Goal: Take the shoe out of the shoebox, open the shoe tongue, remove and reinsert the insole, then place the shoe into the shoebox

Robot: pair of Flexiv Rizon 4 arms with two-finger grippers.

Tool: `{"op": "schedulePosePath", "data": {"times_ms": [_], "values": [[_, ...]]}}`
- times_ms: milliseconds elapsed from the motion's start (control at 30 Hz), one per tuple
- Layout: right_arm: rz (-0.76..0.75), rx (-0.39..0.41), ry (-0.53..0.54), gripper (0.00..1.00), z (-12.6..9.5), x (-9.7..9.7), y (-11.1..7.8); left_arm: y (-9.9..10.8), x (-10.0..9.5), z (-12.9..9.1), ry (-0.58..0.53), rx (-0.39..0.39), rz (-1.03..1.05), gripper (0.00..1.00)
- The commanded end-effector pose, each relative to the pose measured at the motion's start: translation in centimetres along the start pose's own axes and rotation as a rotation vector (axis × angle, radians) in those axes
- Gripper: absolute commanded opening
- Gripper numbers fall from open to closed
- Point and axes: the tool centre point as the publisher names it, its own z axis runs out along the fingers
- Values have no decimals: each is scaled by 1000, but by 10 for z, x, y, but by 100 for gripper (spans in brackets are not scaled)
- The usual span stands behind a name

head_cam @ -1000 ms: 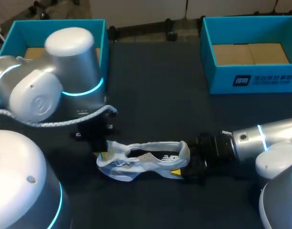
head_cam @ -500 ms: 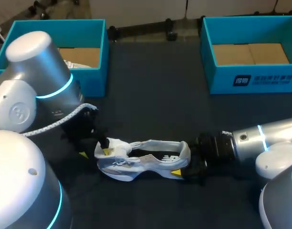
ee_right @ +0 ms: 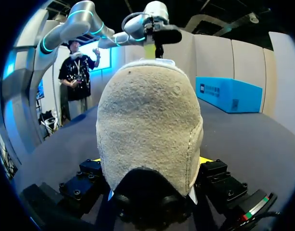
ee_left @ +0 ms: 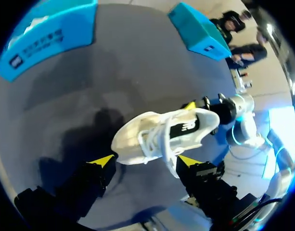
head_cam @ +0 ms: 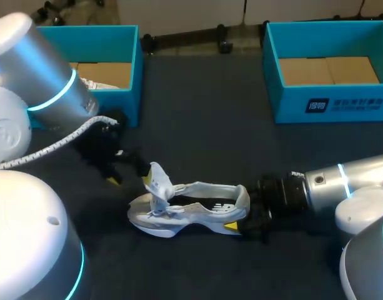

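- Right tool (head_cam: 244, 212) clamps the sneaker (head_cam: 188, 212) by its heel, lower middle of the frame.
- Left tool (head_cam: 129, 175) hangs open just beside the upturned tongue (head_cam: 157, 181).
- Lying on the dark desk (head_cam: 203, 125), the sneaker looks light, with a soft upper and floppy tongue; pinch the tongue's thin edge.

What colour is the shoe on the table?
White, with a black insole inside it; the shoe shows best in the left wrist view.

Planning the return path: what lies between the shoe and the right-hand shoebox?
Nothing: the head view shows only bare dark table between the shoe and that shoebox.
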Motion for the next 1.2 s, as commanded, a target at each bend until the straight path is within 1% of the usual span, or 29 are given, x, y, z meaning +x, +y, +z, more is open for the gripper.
{"op": "schedulePosePath", "data": {"times_ms": [33,67,100,133,167,200,267,300,333,433,467,533,667,700,733,767,933,967,1000,1200], "values": [[0,2,-1,0,0,1,0,-14,21,-13,-96,-39,81,80],[0,2,-1,0,0,1,0,-15,25,-16,-104,-48,109,77],[0,2,-1,0,0,1,0,-17,28,-19,-118,-52,135,72],[0,2,-1,0,0,1,0,-18,32,-22,-119,-35,151,61],[0,2,-1,0,0,1,0,-19,34,-24,-123,-38,169,49],[0,2,-1,0,0,1,0,-19,37,-27,-129,-45,201,40],[0,2,-1,0,0,1,0,-20,45,-33,-147,-61,268,0],[0,2,-1,0,0,1,0,-20,47,-34,-151,-52,281,0],[0,2,-1,0,0,1,0,-21,50,-36,-165,-61,322,0],[0,2,-1,0,0,1,0,-21,57,-40,-193,-125,428,0],[0,2,-1,0,0,1,0,-21,60,-41,-190,-133,454,0],[0,2,-1,0,0,1,0,-21,67,-43,-191,-198,546,0],[0,2,-1,0,0,1,0,-22,80,-43,-138,-281,648,0],[0,2,-1,0,0,1,0,-22,84,-42,-121,-323,697,0],[0,2,-1,0,0,1,0,-22,87,-40,-116,-327,715,0],[0,2,-1,0,0,1,0,-22,90,-37,-109,-357,741,0],[0,2,-1,0,0,1,0,-23,105,-28,-104,-449,841,0],[0,2,-1,0,0,1,0,-24,109,-27,-123,-499,877,0],[0,2,-1,0,0,1,0,-26,114,-26,-126,-498,841,0],[0,2,-1,0,0,1,0,-26,114,-26,-126,-498,841,0]]}}
